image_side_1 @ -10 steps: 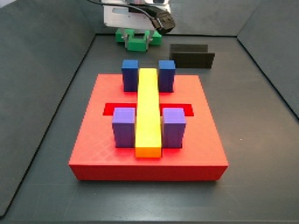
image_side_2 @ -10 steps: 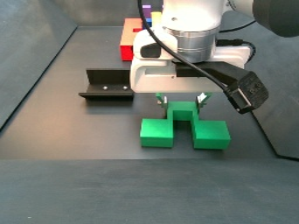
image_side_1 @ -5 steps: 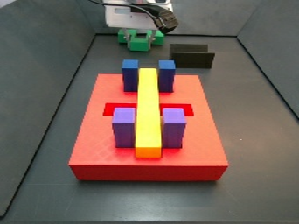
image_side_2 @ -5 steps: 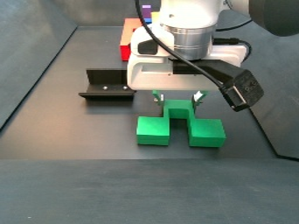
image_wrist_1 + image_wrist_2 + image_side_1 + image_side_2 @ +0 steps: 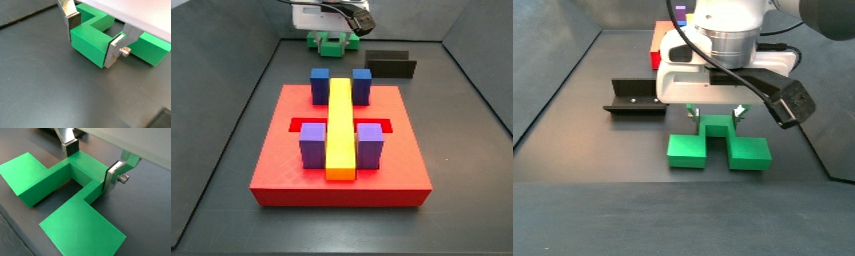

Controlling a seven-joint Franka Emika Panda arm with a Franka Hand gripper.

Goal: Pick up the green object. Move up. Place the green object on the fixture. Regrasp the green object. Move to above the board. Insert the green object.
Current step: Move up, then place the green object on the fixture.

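green object (image 5: 718, 146) on the floor beside the fixture (image 5: 635, 97), far from the board (image 5: 341, 150) | gripper (image 5: 93, 162) low over it, fingers (image 5: 114, 176) straddling the notched middle, clamped on it | step: pick-up | next: lift straight up

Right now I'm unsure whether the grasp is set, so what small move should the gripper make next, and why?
Probably lift. The gripper sits low over the green object, which rests on the floor. In both wrist views its fingers flank the notched middle, clamped on it. Lifting can start.
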